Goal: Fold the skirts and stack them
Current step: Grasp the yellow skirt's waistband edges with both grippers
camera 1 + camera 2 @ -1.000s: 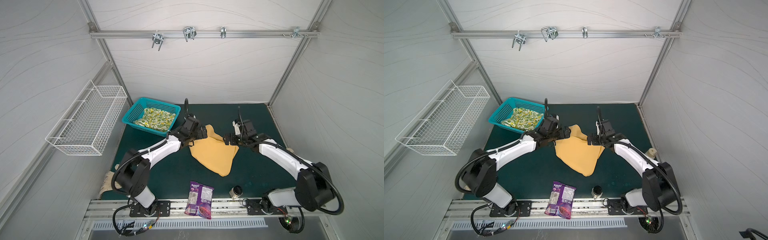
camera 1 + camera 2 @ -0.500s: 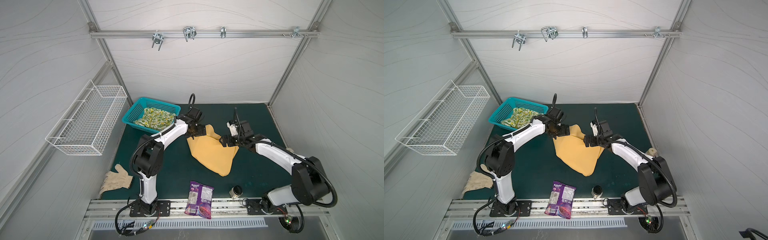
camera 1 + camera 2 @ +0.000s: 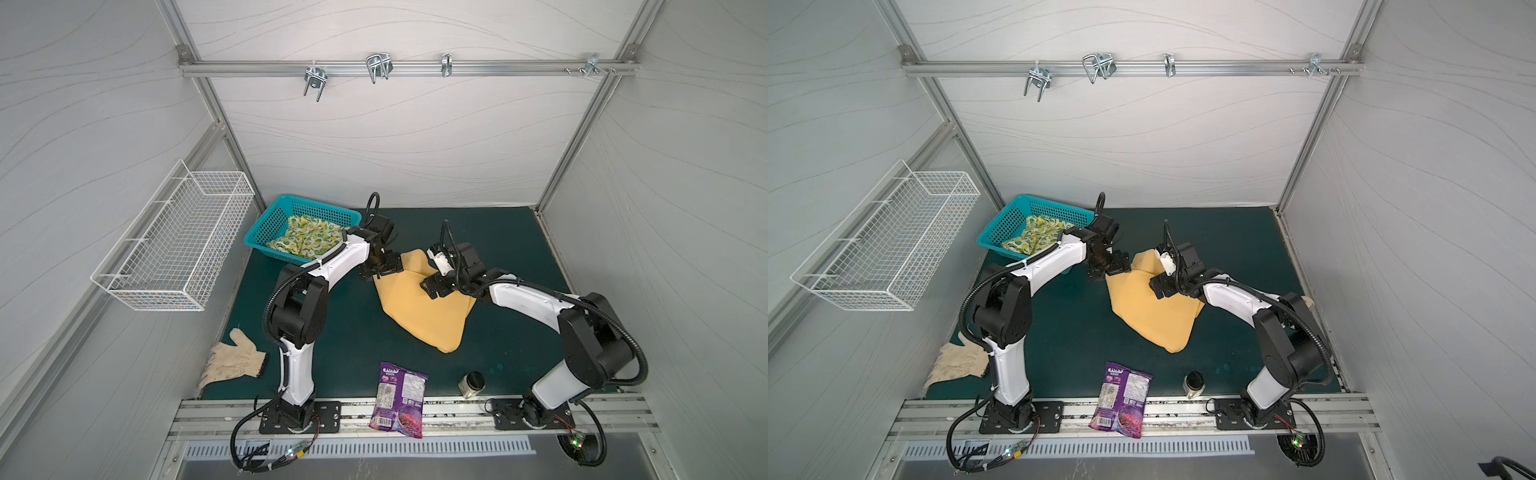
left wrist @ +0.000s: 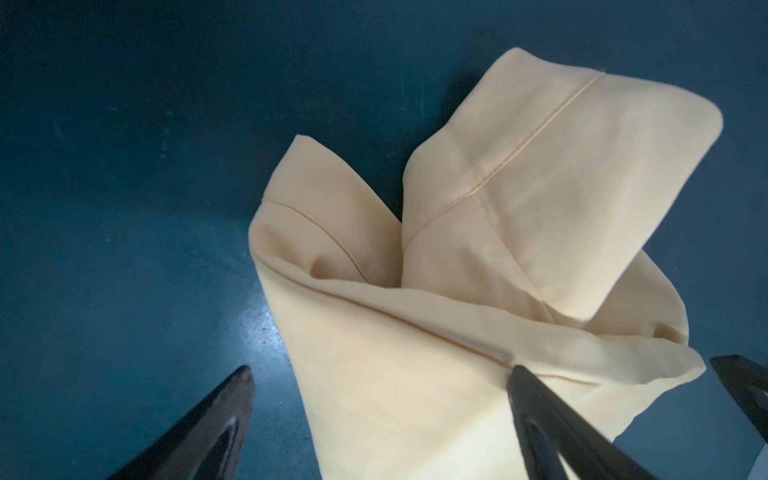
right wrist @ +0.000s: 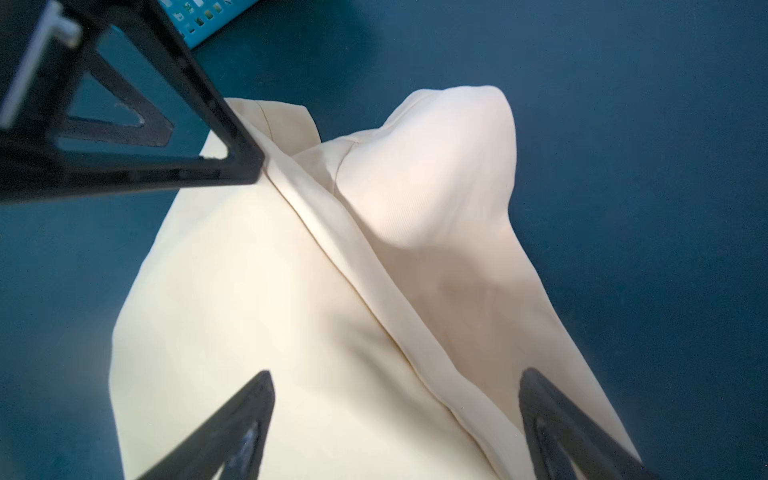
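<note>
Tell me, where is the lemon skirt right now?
In both top views the lemon skirt lies bunched inside the teal basket, at the back left corner of the green mat.

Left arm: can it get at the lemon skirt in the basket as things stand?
Probably yes. The left gripper is open over the yellow skirt's edge, close to the basket; the lemon skirt lies uncovered inside.
</note>
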You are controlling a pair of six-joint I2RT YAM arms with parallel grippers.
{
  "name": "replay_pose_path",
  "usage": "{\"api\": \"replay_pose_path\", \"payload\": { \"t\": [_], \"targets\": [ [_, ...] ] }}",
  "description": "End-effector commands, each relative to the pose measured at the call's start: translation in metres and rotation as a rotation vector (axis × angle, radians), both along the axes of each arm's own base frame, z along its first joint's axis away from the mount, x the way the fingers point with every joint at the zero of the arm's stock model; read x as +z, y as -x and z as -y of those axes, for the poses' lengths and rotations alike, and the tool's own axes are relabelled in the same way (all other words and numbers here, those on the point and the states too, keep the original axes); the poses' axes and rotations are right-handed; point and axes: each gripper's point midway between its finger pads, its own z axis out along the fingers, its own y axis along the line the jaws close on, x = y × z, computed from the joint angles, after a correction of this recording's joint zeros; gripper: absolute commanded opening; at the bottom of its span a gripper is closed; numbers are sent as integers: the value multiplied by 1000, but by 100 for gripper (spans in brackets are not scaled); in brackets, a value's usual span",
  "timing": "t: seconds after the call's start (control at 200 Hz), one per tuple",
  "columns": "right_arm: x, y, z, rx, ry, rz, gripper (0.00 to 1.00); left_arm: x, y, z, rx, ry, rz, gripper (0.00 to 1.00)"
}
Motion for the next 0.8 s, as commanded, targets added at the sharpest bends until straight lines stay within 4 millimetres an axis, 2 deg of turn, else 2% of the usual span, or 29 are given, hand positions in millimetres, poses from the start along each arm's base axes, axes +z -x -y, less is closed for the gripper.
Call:
{"api": "replay_pose_path", "payload": {
  "t": [0.0, 0.22, 0.3, 0.475, 0.61, 0.675, 0.7, 0.74, 0.795],
  "targets": [
    [5, -7, -15, 75, -10, 49, 89, 13, -12, 3, 20, 23, 9, 96],
    [-11, -8, -29, 145, -10, -15, 77, 12, -17, 0, 40, 33, -2, 96],
    [-13, -2, -35, 186, -34, -46, 72, 11, -18, -2, 44, 33, -6, 96],
    [-19, 5, -40, 214, -49, -111, 57, 12, -21, -6, 56, 39, -8, 96],
    [-19, 9, -44, 226, -61, -162, 40, 13, -23, -7, 59, 40, -7, 96],
    [-17, 11, -45, 227, -66, -180, 27, 12, -23, -7, 58, 44, -11, 96],
    [-16, 12, -45, 227, -67, -189, 18, 12, -23, -7, 58, 47, -13, 96],
    [-15, 14, -45, 227, -67, -202, 8, 11, -23, -6, 58, 53, -17, 96],
    [-11, 17, -46, 227, -70, -213, 1, 12, -23, -6, 58, 58, -18, 96]
  ]
}}
